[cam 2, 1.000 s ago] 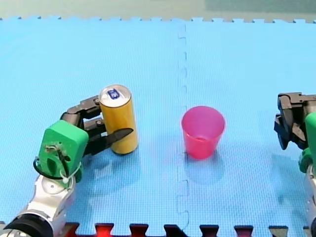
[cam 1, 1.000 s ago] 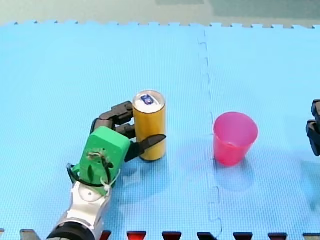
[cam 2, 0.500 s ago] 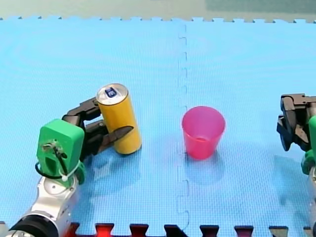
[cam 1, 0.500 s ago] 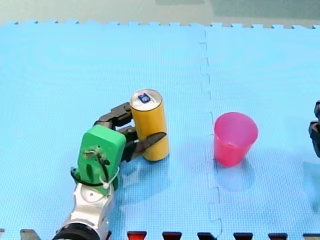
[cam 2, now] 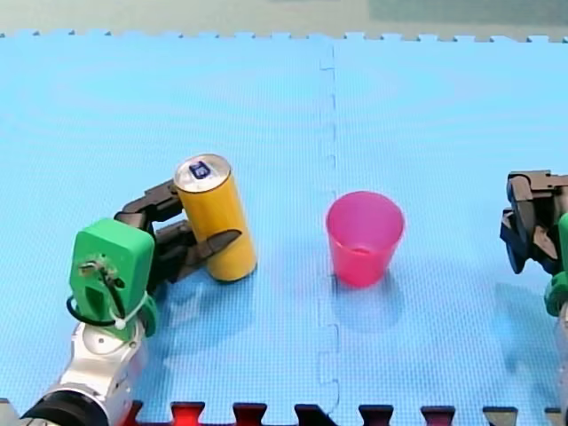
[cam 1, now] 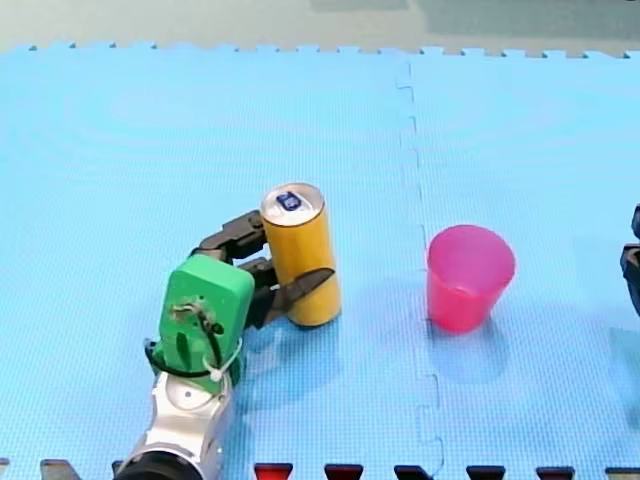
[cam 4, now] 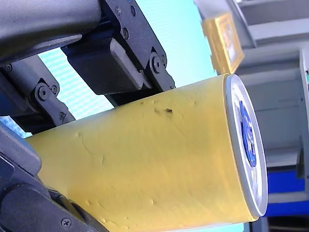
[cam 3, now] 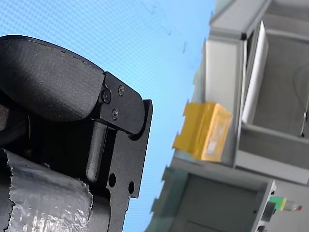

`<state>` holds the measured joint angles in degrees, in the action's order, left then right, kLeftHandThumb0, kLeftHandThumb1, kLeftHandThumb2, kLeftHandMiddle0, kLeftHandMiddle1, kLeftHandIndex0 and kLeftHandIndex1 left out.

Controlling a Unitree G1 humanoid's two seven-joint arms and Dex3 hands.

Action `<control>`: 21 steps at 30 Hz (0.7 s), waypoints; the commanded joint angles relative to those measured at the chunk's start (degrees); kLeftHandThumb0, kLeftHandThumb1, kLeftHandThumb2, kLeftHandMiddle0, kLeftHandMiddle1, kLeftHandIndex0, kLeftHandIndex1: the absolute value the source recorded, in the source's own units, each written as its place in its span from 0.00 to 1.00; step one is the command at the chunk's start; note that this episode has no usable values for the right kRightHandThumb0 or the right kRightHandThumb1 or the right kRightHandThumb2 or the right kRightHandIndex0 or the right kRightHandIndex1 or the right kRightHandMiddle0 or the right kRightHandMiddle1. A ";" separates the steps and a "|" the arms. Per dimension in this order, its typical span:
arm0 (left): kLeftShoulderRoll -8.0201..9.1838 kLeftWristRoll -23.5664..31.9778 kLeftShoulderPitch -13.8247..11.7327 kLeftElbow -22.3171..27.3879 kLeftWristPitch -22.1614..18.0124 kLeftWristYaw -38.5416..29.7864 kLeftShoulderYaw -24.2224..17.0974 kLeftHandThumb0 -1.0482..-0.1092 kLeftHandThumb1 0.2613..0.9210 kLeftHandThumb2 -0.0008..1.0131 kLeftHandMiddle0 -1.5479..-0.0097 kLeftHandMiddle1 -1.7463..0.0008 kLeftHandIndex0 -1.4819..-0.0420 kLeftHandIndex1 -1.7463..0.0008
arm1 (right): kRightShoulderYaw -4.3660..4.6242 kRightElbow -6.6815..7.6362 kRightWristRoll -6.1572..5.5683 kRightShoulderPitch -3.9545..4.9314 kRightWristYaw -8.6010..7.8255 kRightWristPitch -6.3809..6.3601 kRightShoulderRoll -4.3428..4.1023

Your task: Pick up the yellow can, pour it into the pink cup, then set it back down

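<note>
Left of the mat's [cam 1: 150, 130] seam, the left hand [cam 1: 245, 285] is clamped around the yellow can [cam 1: 300, 255]. Two fingers [cam 1: 232, 236] wrap its far side and a third crosses its lower front. The can leans, its top tipped toward 11 o'clock. The pink cup [cam 1: 468, 275] stands upright at 3 o'clock from it, well apart.

The grip sits around the middle of the can, so the tall body could pivot or slide between the fingers once it is tipped to pour. The second wrist view shows dents in the can's wall [cam 4: 145, 159], which suggests it gives under pressure. The cup looks light. A can swung in too low could knock it over, and a pour begun short of the rim would land on the mat.

Whether the can's base has left the mat cannot be told, nor whether its top is opened. The right hand [cam 2: 532, 232] is cut off at the frame edge, at 3 o'clock from the cup, and whether it is clenched or released cannot be told.
</note>
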<state>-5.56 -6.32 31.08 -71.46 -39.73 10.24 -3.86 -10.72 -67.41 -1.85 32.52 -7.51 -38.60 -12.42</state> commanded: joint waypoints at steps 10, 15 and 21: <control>4.49 -18.29 -0.13 -0.20 0.44 23.55 11.88 0.77 0.83 0.00 0.18 1.00 0.21 1.00 | 0.10 -0.07 0.02 0.08 0.07 -0.22 -0.14; 5.05 -22.23 0.11 -0.59 1.41 29.54 14.52 0.77 0.83 0.00 0.19 1.00 0.20 1.00 | 0.19 -0.06 0.15 0.08 0.19 -0.33 -0.08; 5.22 -22.84 0.22 -1.39 0.78 31.53 15.72 0.77 0.84 0.00 0.19 1.00 0.20 1.00 | 0.10 -0.20 0.03 0.12 0.01 -0.39 -0.14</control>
<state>-1.12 -29.19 31.56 -72.00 -40.27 41.57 11.60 -10.53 -67.49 -1.74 32.52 -7.51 -38.64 -12.23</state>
